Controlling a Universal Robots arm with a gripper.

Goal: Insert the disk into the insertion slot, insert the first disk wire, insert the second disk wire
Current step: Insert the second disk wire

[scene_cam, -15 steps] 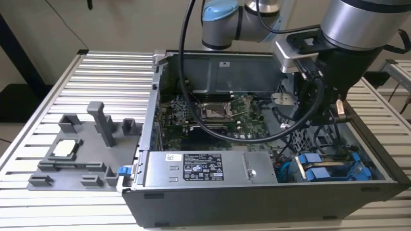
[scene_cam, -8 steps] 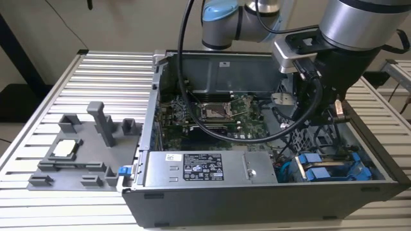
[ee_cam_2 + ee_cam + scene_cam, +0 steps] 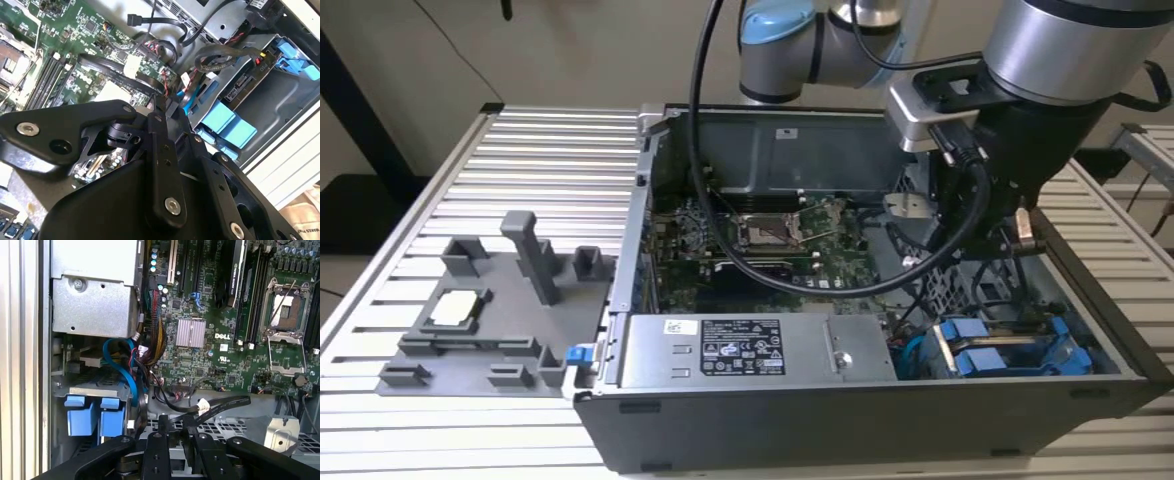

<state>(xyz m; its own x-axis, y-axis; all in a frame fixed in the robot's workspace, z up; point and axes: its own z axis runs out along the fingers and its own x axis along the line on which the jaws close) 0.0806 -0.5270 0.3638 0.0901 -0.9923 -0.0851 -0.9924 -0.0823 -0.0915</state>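
The insertion slot is the dark grey drive cage at the case's front corner, on the exterior view's right. Blue carrier brackets sit inside it. In the second wrist view the disk shows edge-on in the cage, held by its blue carrier. A black bundle of wires loops just beside that edge. My gripper hangs inside the case between the motherboard and the cage. A loose black flat wire with a white tag lies close in front of the gripper.
A grey metal box with a sticker lies along the case's front wall. The green motherboard with its silver socket fills the case floor. A thick black hose from the arm loops over the board. A grey fixture stands on the slatted table.
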